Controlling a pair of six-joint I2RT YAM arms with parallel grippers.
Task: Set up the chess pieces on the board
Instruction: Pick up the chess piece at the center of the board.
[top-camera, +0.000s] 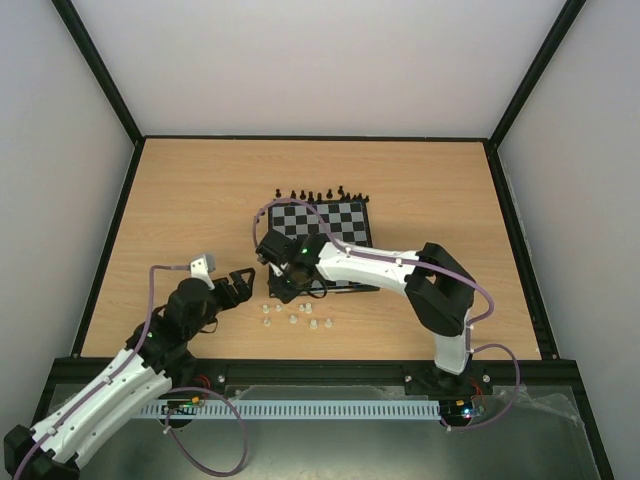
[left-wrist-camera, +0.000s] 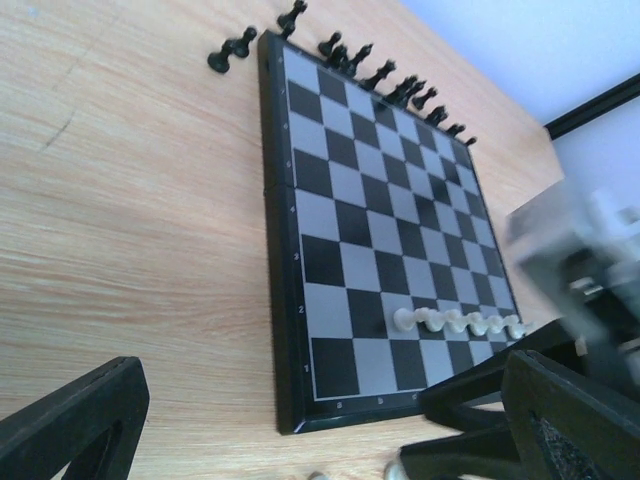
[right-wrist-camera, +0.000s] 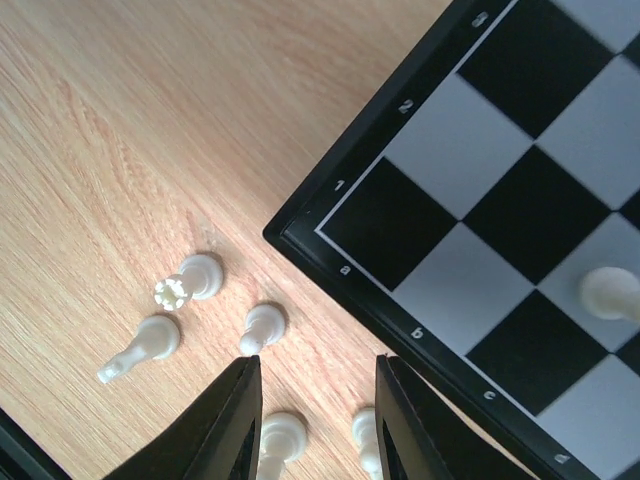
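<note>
— Chess pieces (right-wrist-camera: 262, 325), the white ones on the table (right-wrist-camera: 120, 120) just beside the board (right-wrist-camera: 330, 215): how to take them?
— Probably light, hard and smooth, and they tip easily. Pinch the thin neck. Above them the right gripper (right-wrist-camera: 318, 420) has its jaws a little apart and empty; the left gripper (top-camera: 232, 285) is spread wide.

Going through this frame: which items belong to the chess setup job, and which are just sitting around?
Part of the job:
- board
- white pawns lined up on it
- loose white pieces off its near edge
- black pieces along its far edge

Just there, rig fittings:
- purple cables
- slotted cable duct at the near edge
</note>
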